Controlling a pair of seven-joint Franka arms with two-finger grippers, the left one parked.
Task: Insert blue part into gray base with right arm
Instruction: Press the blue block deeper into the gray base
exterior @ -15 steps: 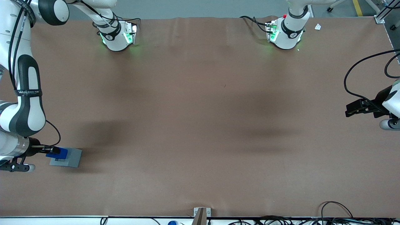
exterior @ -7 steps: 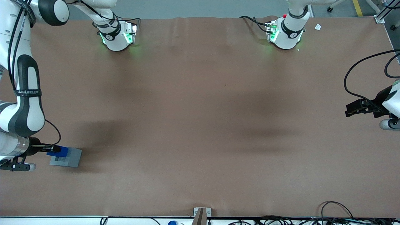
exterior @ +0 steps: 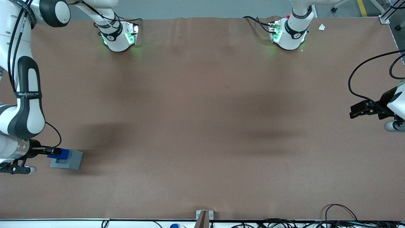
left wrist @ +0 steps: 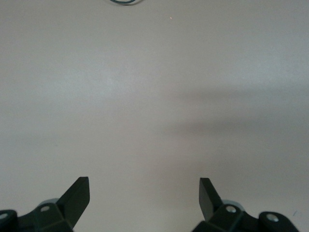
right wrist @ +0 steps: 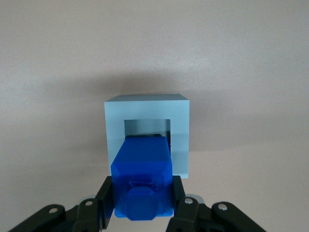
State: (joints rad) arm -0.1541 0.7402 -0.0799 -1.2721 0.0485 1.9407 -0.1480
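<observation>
My gripper holds the blue part directly over the gray base, at the working arm's end of the brown worktop. My fingers pinch the blue part from both flanks, one pressed against each side face.

The relation that matters is alignment. In my wrist view the blue part's leading end sits at the mouth of the square recess, slightly left of centre between the recess walls, with its long axis pointing straight into the opening. The base's rim shows wider on the right of the part than on the left, which suggests a little sideways correction may be needed. I judge the insertion begun but not finished, since most of the blue body stands clear of the base. The coming move looks like a straight push along that axis.

From the front camera, the right arm reaches down to the blue part, which lies over the gray base at its edge nearer my wrist.

Against the frame a second ago, the blue part has crept slightly farther from the front camera, while the base has not shifted.
</observation>
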